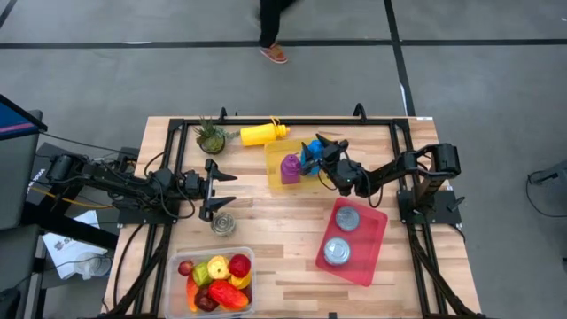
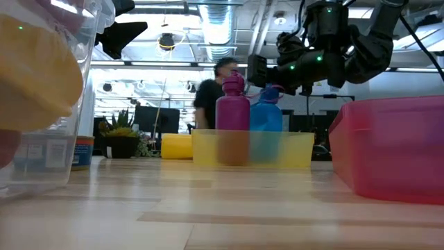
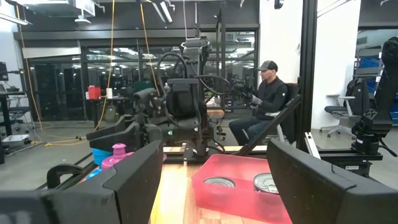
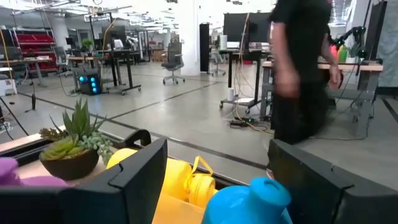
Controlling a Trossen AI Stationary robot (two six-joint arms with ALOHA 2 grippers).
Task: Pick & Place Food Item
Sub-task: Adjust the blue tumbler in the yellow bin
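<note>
Where the worktop (image 1: 292, 221) edge lies nearest me, I log a clear food tub (image 1: 213, 279) of mixed fruit and vegetables, untouched. Beside it: red tray (image 1: 372, 252) holding two tins. Mid-worktop: my left gripper (image 1: 218, 188), jaws parted and empty, above a small jar (image 1: 223, 223). Beyond: yellow bin (image 1: 276, 173) holding purple bottle (image 1: 291, 167) and blue bottle (image 1: 311, 152); my right gripper (image 1: 321, 149) hovers at the blue one, jaws apart. Farthest: yellow bottle (image 1: 262, 133), potted plant (image 1: 211, 136).
</note>
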